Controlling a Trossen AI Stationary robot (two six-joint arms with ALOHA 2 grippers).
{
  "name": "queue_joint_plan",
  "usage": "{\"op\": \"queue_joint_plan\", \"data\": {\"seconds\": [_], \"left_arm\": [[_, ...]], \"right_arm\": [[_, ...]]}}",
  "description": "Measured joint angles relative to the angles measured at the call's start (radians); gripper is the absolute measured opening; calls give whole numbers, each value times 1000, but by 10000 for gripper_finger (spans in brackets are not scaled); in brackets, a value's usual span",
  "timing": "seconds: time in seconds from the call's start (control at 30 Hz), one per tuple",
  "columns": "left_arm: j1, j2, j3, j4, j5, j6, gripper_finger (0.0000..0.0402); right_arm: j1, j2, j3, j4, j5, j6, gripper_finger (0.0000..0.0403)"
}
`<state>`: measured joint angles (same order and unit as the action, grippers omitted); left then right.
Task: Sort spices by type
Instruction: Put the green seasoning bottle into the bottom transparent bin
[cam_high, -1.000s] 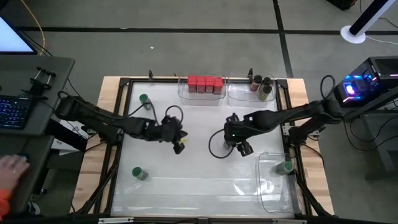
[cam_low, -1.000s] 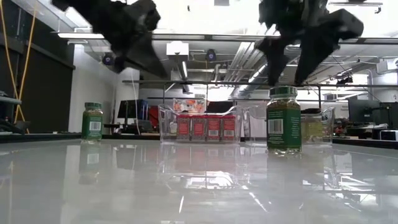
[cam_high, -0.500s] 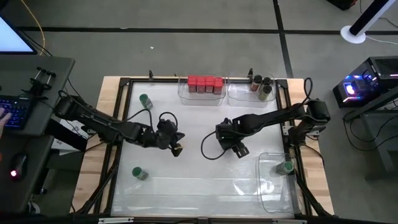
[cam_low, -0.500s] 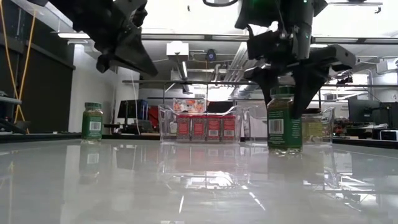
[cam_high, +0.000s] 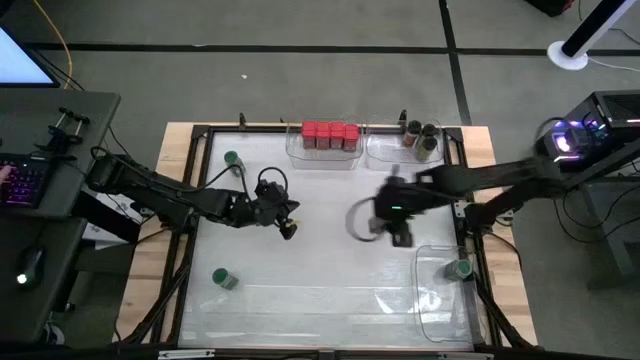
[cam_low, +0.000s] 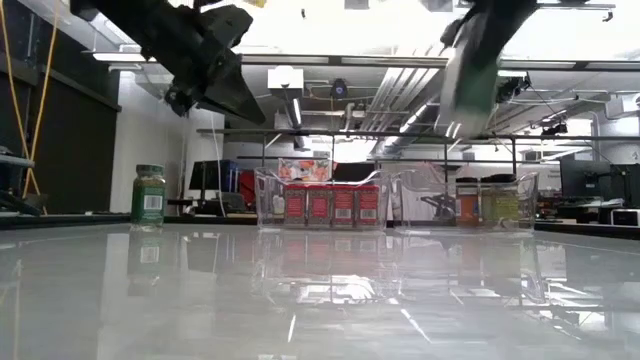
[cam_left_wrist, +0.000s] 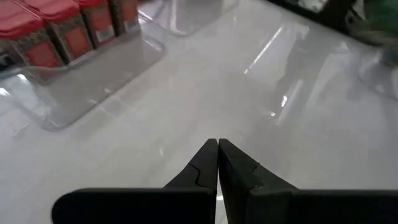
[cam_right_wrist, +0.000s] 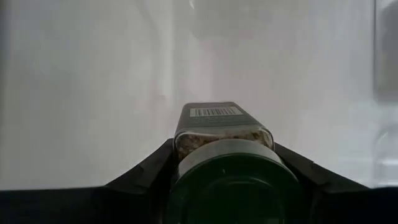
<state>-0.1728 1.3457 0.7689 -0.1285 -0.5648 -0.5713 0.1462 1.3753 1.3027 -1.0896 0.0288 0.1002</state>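
My right gripper (cam_right_wrist: 233, 186) is shut on a green-capped spice jar (cam_right_wrist: 217, 127), held high over the table's middle right (cam_high: 395, 215); in the low view the jar is a blur (cam_low: 465, 80). My left gripper (cam_left_wrist: 217, 149) is shut on nothing and hovers left of centre (cam_high: 288, 228). Two green-capped jars stand on the table at the far left (cam_high: 231, 158) and near left (cam_high: 222, 278). A third stands in a clear bin (cam_high: 461, 268). Red-capped jars (cam_high: 328, 133) and dark-capped jars (cam_high: 420, 135) stand in the far bins. My right gripper pinches the jar's upper end at the green cap (cam_right_wrist: 186, 180) between its two fingers, one on each side. The fingers come steeply from above. The jar hangs below them, cap up, lifted clear of the table.
Two clear bins (cam_high: 370, 152) sit side by side at the far edge, and a larger clear bin (cam_high: 440, 300) lies at the near right corner. A black frame rail (cam_high: 190, 200) borders the white table. A person's hand rests on a keyboard (cam_high: 20, 180) off the table's left.
My right gripper has come down over the green-capped jar that stood at the table's middle right, taken hold of it and lifted it clear. It has carried the jar up and a little toward the right edge.
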Motion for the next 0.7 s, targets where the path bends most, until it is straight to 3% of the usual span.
{"op": "queue_joint_plan", "data": {"seconds": [0.2, 0.37, 0.6, 0.7], "left_arm": [[73, 0, 0, 42, 2, 29, 0], [129, 0, 0, 78, 57, 93, 0], [169, 0, 0, 82, 124, 111, 0], [168, 0, 0, 81, 128, 111, 0]], "right_arm": [[251, -193, -31, -70, -16, 486, 192], [498, -203, -42, -134, 49, 783, 192], [641, -93, -48, -293, 21, 902, 192], [648, -81, -132, -215, -34, 889, 192]]}}
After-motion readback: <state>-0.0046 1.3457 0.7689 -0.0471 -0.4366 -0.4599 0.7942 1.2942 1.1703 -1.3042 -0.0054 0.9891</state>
